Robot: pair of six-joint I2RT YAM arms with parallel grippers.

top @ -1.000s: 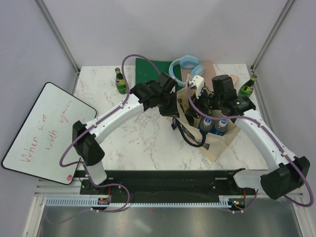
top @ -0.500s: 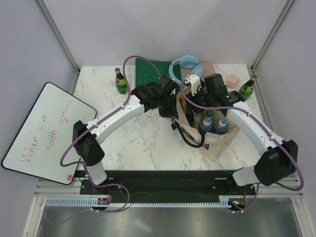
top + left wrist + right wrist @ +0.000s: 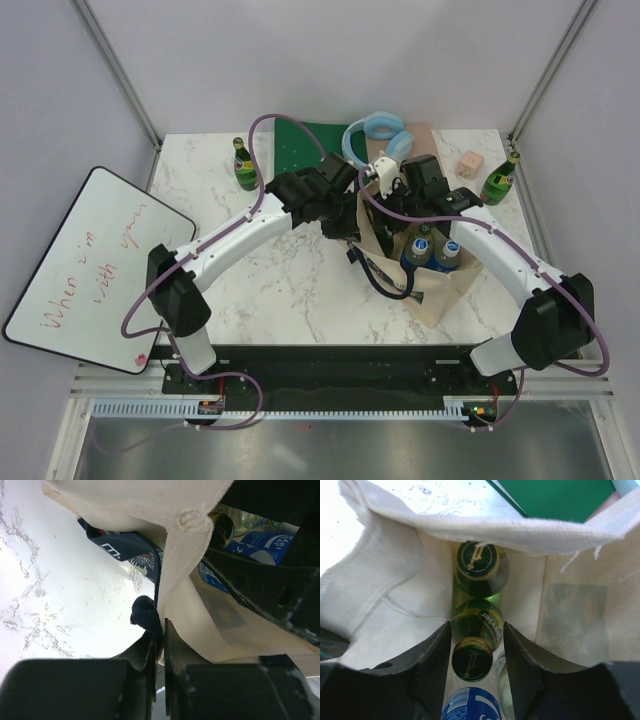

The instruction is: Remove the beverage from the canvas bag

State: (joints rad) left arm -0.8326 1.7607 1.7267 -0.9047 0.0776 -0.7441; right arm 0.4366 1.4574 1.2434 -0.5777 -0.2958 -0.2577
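Observation:
The beige canvas bag (image 3: 441, 293) stands right of the table's middle, its dark strap (image 3: 385, 283) hanging at the front. My left gripper (image 3: 353, 223) is shut on the bag's left rim and strap, also seen in the left wrist view (image 3: 161, 630), and holds the mouth open. My right gripper (image 3: 398, 196) is open over the bag's far end. In the right wrist view its fingers (image 3: 476, 630) straddle a green bottle with a dark cap (image 3: 472, 659). A second green bottle (image 3: 476, 560) stands behind it, and a blue-labelled bottle (image 3: 469, 705) in front. Blue-labelled bottles (image 3: 432, 252) show in the bag.
One green bottle (image 3: 243, 164) stands at the back left and another (image 3: 499, 181) at the back right. A green mat (image 3: 308, 140), a light blue ring (image 3: 376, 130) and a small pink cube (image 3: 468, 162) lie at the back. A whiteboard (image 3: 90, 265) leans at the left.
My right gripper has come down over the bag's far end. The left gripper has kept its hold.

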